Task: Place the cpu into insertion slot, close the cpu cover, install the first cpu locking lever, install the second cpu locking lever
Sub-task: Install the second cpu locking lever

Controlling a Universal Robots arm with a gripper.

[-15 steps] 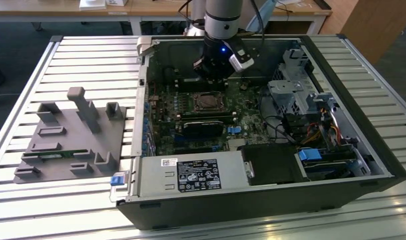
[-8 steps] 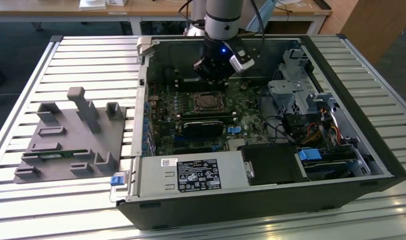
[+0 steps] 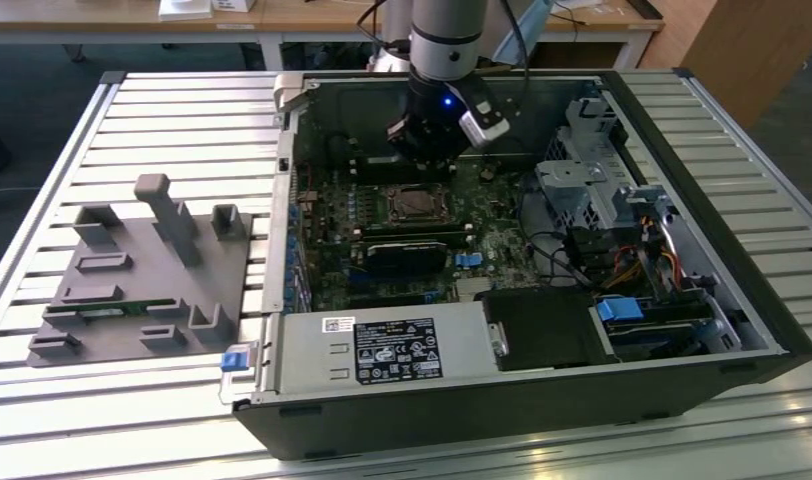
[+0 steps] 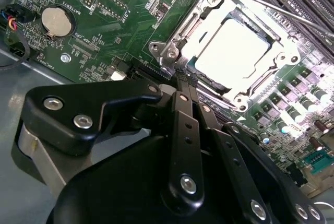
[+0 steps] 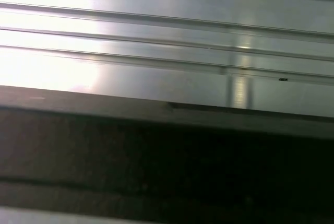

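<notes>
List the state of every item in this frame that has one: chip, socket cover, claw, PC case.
cpu: seated in the insertion slot, silvery top showing.
cpu cover: closed, lying flat around the cpu.
claw: shut, fingertips together at the socket's edge, holding nothing.
computer case: lying on its side, side panel off, motherboard exposed.

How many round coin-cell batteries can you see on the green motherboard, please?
1. The coin-cell battery sits in its round holder on the green motherboard in the second wrist view, well apart from the insertion slot. The gripper hides part of the board, so others may be covered.
</notes>
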